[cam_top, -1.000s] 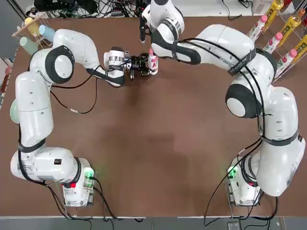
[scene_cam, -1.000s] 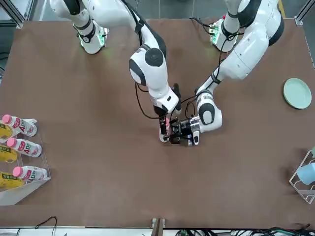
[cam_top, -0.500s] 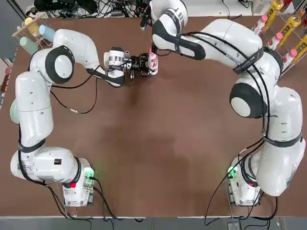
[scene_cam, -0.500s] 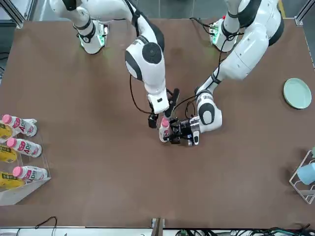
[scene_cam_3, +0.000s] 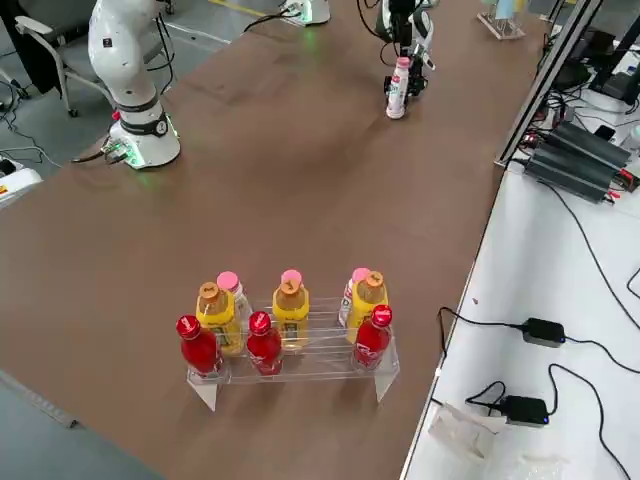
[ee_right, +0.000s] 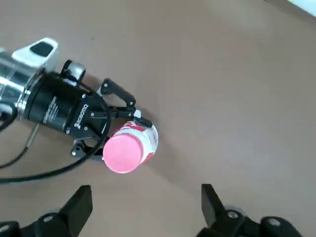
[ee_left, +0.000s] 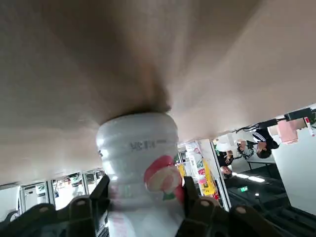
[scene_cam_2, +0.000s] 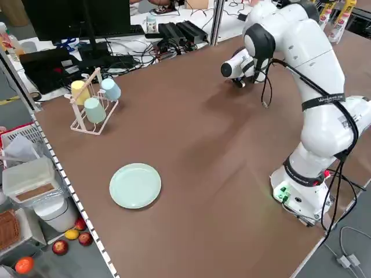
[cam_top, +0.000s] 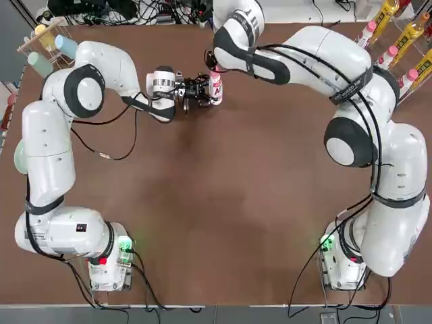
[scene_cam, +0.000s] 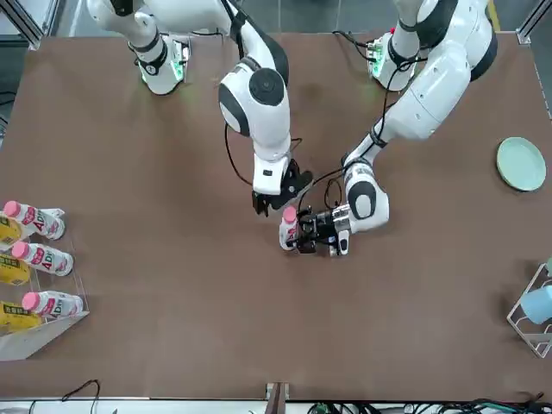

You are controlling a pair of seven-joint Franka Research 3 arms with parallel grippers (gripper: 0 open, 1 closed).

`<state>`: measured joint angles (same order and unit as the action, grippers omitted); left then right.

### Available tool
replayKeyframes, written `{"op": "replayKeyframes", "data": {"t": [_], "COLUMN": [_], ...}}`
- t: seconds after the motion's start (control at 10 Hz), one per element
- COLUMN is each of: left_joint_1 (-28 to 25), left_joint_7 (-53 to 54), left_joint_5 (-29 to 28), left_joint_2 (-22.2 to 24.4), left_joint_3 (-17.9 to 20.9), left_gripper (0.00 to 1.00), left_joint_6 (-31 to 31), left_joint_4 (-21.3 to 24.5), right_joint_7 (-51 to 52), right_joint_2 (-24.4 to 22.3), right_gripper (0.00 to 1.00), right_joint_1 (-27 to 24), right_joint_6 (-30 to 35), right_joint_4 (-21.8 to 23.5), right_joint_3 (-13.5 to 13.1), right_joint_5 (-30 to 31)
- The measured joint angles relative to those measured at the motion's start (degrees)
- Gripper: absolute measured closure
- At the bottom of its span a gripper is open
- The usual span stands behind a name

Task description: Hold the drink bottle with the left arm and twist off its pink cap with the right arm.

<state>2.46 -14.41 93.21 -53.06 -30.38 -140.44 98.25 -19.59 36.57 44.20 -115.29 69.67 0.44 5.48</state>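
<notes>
The small white drink bottle [cam_top: 216, 88] with red lettering stands upright on the brown table at the far middle. Its pink cap [scene_cam: 290, 212] sits on its neck. My left gripper [scene_cam: 299, 235] reaches in level from the side and is shut on the bottle's body [ee_left: 140, 163]. My right gripper [scene_cam: 278, 200] hangs just above the cap, open and apart from it. In the right wrist view the cap [ee_right: 122, 153] lies beyond the two spread fingers [ee_right: 79, 207], with the left gripper [ee_right: 116, 126] clamped below it. From the right side the bottle [scene_cam_3: 398, 88] shows upright.
A clear rack of yellow, red and white bottles [scene_cam_3: 290, 330] stands at the robot's right edge [scene_cam: 34, 276]. On the robot's left are a pale green plate [scene_cam: 521, 164] and a cup rack [cam_top: 47, 44]. Cables and power bricks lie beyond the table's far edge.
The right gripper, which stood around the pink cap a second ago, has lifted off it and turned at the wrist. The cap stays on the bottle. The left gripper has not moved.
</notes>
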Motion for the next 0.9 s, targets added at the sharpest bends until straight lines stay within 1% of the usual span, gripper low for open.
{"op": "replayKeyframes", "data": {"t": [0.1, 0.3, 0.5, 0.7, 0.9], "left_joint_1": [0.1, 0.2, 0.2, 0.2, 0.2], "left_joint_7": [0.0, 0.0, 0.0, 0.0, 0.0], "left_joint_5": [0.0, 0.0, 0.0, 0.0, 0.0], "left_joint_2": [-0.2, -0.4, -0.5, -0.5, -0.5], "left_joint_3": [0.0, 0.0, 0.0, 0.0, 0.0], "left_gripper": [0.38, 0.38, 0.38, 0.38, 0.38], "left_joint_6": [0.0, 0.0, 0.0, 0.0, 0.0], "left_joint_4": [-0.2, -0.6, -0.8, -0.8, -0.8], "right_joint_7": [-5.7, -13.2, -16.1, -17.3, -18.1], "right_joint_2": [0.0, 0.2, 0.9, 2.0, 2.7], "right_gripper": [0.02, 0.03, 0.04, 0.07, 0.11], "right_joint_1": [0.0, 0.0, -0.1, 0.1, 0.7], "right_joint_6": [-0.1, -3.1, -5.3, -6.0, -7.0], "right_joint_4": [0.0, 0.1, 0.3, 0.3, 0.3], "right_joint_3": [0.0, 0.0, 0.0, 0.0, 0.1], "right_joint_5": [0.0, 0.0, 0.0, 0.0, 0.0]}}
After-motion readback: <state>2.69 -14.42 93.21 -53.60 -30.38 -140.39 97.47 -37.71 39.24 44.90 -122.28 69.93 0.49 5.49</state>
